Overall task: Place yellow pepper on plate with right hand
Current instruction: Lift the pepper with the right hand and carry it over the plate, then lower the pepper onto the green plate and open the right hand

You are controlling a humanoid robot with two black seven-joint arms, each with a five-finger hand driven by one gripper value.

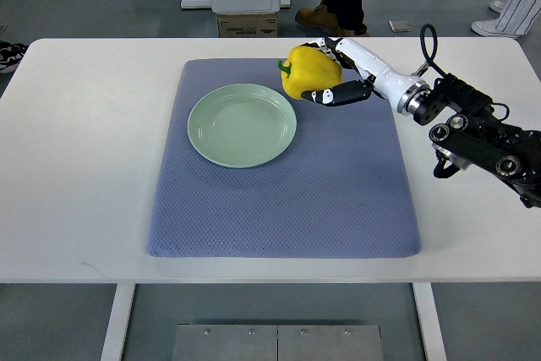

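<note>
Gripping the pepper (pixel 309 71), the right hand (pixel 338 73) has its fingers curled around the fruit's right side, one dark-tipped finger (pixel 325 96) pressed under its lower edge and others wrapped over the top. Going from the left: the white table (pixel 76 166) is bare at that end, then comes a blue-grey mat (pixel 287 200) laid flat across the middle. On the mat's upper left part sits a pale green plate (pixel 242 124), round and with nothing on it. Just to the right of the plate's upper rim is the yellow pepper, near the mat's far edge, close beside the plate but not touching the rim; whether it rests on the mat cannot be told. Its green stem (pixel 282 65) points left. Right of it, the white forearm (pixel 380 73) runs back to a black jointed arm (pixel 482 133) that enters from the right edge. Beyond the table's far side, a person's shoes (pixel 325 19) stand on the floor.
</note>
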